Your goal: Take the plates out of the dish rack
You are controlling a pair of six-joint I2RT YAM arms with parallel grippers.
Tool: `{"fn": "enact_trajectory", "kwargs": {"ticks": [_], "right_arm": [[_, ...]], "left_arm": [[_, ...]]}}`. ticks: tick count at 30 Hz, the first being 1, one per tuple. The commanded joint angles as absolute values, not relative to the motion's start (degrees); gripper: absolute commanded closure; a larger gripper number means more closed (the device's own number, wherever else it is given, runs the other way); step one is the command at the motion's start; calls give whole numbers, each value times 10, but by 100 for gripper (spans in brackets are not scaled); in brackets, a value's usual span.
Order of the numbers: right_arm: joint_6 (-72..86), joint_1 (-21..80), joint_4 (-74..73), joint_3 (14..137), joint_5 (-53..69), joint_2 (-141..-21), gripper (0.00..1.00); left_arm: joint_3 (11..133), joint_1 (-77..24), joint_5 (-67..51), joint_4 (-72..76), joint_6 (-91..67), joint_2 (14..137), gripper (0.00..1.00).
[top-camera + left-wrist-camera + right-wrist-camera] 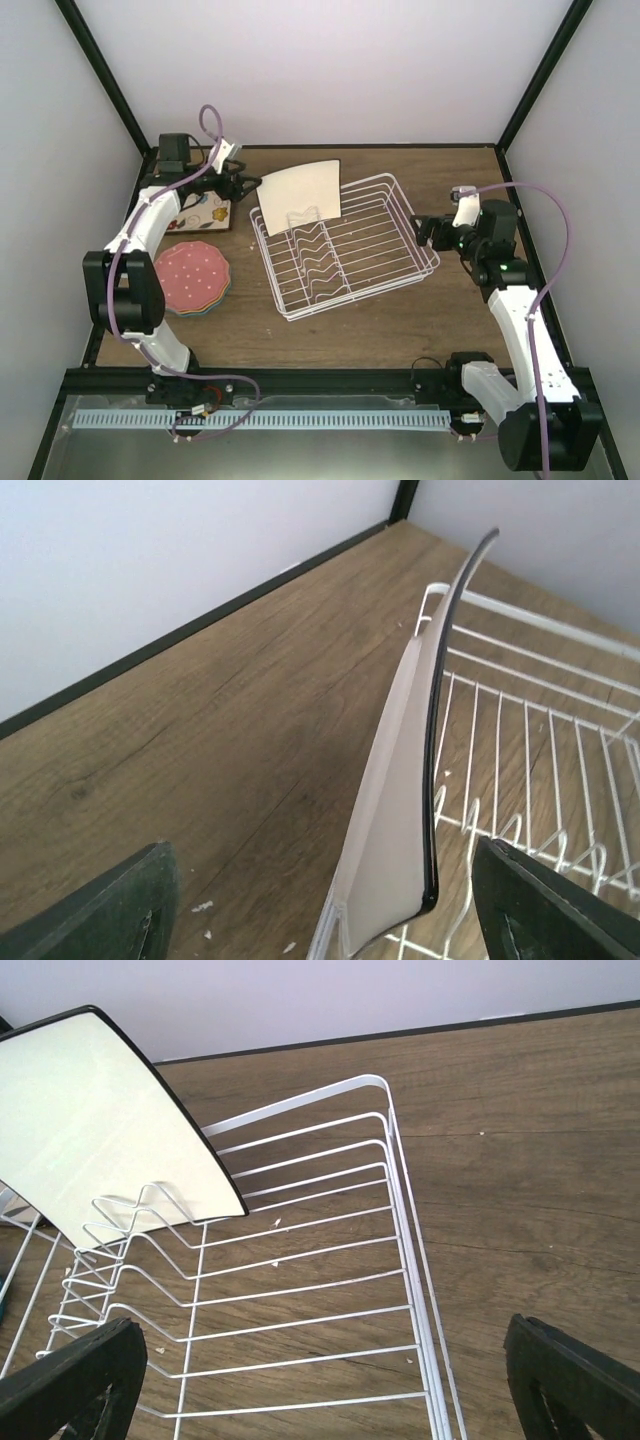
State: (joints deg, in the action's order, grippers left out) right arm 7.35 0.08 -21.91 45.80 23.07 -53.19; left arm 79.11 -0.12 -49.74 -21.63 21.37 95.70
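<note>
Cream square plate (300,195): stands tilted in the dish rack (375,245), far-left end.
Left fingers (90,910): apart, straddling the plate's edge, seemingly not touching.
Right fingers (570,1370): apart, over the rack's right end.

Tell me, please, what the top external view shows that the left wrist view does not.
Top external only: the stack of round dotted plates, the floral square plate, the right gripper. Both: the left gripper open at the plate's edge, the plain cream square plate standing in the white wire dish rack.
</note>
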Motion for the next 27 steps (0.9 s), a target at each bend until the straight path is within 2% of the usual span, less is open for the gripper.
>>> {"fn": "enact_trajectory", "kwargs": {"ticks": [1, 7, 10, 14, 22, 27], "right_arm": [[80, -5, -237, 466, 211, -518, 0], [88, -6, -238, 473, 207, -521, 0], [91, -5, -241, 475, 203, -517, 0], [92, -5, -245, 474, 197, -511, 0], [96, -5, -255, 471, 190, -496, 0], [100, -5, -257, 466, 190, -487, 0]], "left_arm": [[812, -23, -511, -230, 332, 967, 18], [811, -58, -480, -230, 376, 979, 19], [812, -73, -460, -228, 385, 993, 24], [812, -90, -431, -214, 382, 1007, 40], [824, -120, -392, -159, 339, 1009, 95], [846, -131, -411, -106, 288, 981, 96]]}}
